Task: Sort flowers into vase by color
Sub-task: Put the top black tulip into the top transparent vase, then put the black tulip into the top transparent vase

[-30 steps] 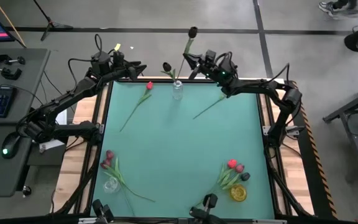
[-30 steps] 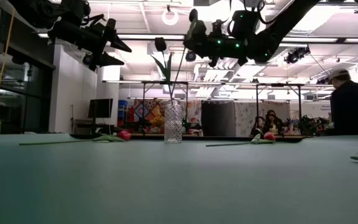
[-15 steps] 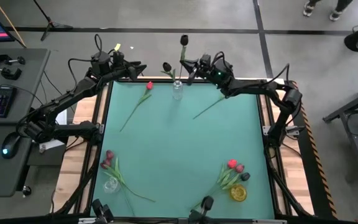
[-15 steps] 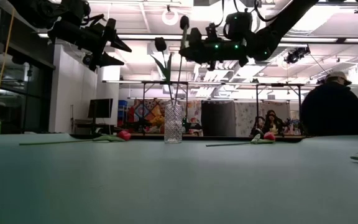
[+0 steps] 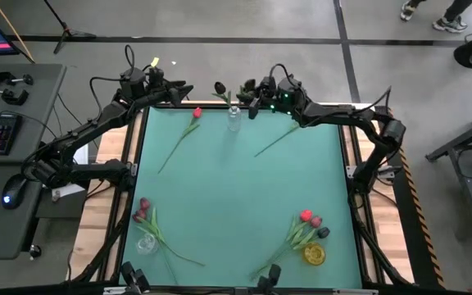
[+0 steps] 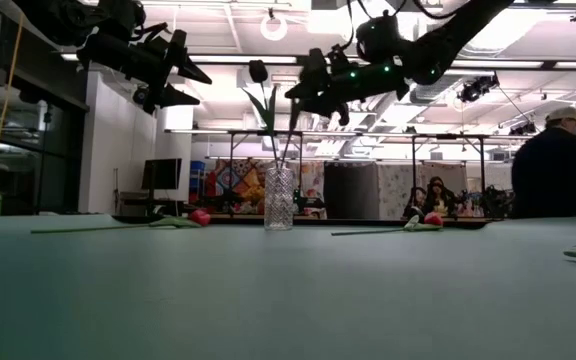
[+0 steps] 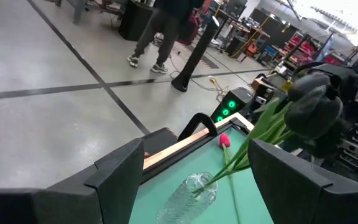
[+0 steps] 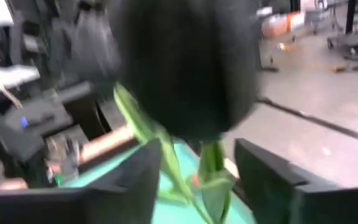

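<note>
A clear glass vase (image 5: 233, 120) stands at the table's far edge with one black tulip (image 6: 258, 70) upright in it. A second black tulip (image 8: 185, 62) has its stem (image 6: 290, 140) running down into the vase. My right gripper (image 8: 199, 149) is level, just right of and above the vase, open, with that stem between its fingers. My left gripper (image 5: 180, 88) hangs open in the air left of the vase, with nothing between its fingers (image 7: 120, 174). My right gripper comes level from the table's right, its parted fingers (image 8: 143, 177) standing on either side of the second black tulip's stem (image 8: 213, 158), just under the head. I cannot tell whether either finger touches the stem or its leaf.
A red tulip (image 5: 196, 113) and a pink one (image 6: 433, 218) lie on the mat near the far edge. Near left stands a clear vase (image 5: 146, 242) with pink tulips lying beside it, near right a yellow vase (image 5: 314, 254) with red and black tulips lying beside it. A person (image 6: 558, 165) stands beyond the table.
My right gripper has tipped a little and sunk a little toward the vase. The second black tulip's head has come down from high above the vase to about the height of the first one's head.
</note>
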